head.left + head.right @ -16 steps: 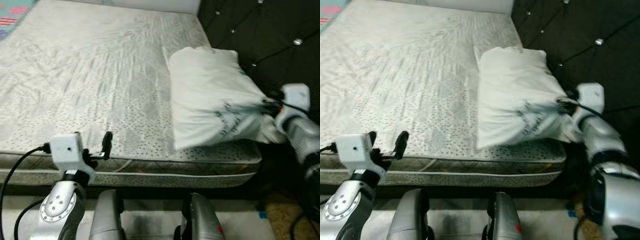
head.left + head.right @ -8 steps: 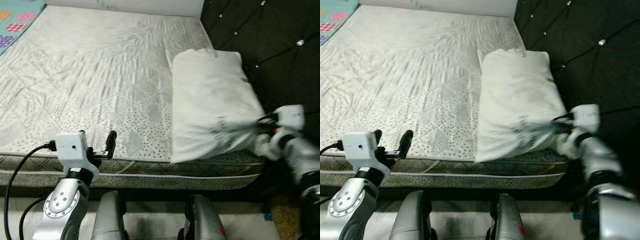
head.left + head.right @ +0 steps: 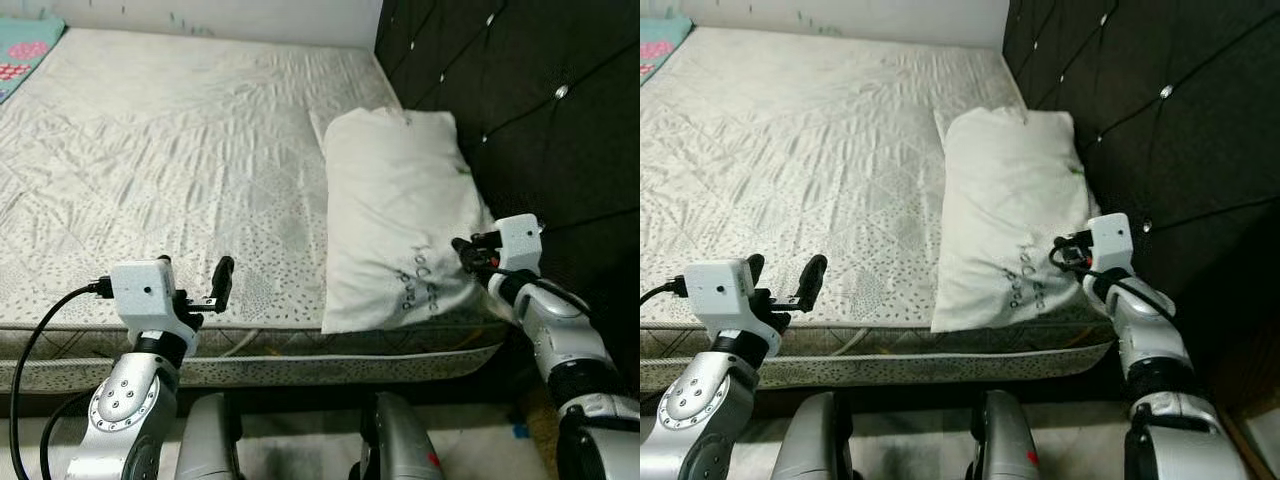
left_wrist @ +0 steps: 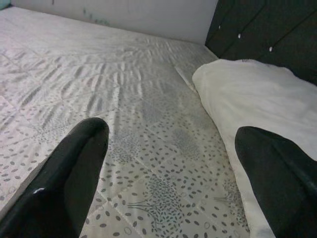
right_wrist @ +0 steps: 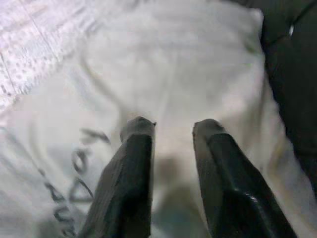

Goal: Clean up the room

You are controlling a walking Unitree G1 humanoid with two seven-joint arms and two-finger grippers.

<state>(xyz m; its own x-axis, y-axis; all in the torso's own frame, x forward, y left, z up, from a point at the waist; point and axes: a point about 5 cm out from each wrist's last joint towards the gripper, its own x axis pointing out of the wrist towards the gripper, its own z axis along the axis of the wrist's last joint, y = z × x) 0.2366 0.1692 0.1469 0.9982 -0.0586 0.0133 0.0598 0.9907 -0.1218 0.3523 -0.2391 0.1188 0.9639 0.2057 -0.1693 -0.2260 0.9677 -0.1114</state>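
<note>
A white pillow (image 3: 400,210) with dark lettering lies flat on the right side of the bare patterned mattress (image 3: 170,150), against the black tufted headboard (image 3: 520,100). My right gripper (image 3: 466,250) is at the pillow's near right corner. In the right wrist view its fingers (image 5: 136,148) stand open over the pillow's cloth (image 5: 178,64), holding nothing. My left gripper (image 3: 193,268) hovers open just above the mattress's front edge, well to the left of the pillow. The left wrist view has the pillow (image 4: 257,94) beyond the gripper's wide-spread fingers (image 4: 79,158).
A colourful patterned blanket (image 3: 25,55) touches the mattress's far left corner. A pale wall (image 3: 200,12) runs behind the bed. My own legs (image 3: 300,445) stand on the floor against the bed's front edge. The mattress left of the pillow is bare.
My right gripper has let go of the pillow's corner and opened. The bunched, lifted corner has dropped, so the pillow lies flat. The camera has shifted slightly; the left arm stayed put.
</note>
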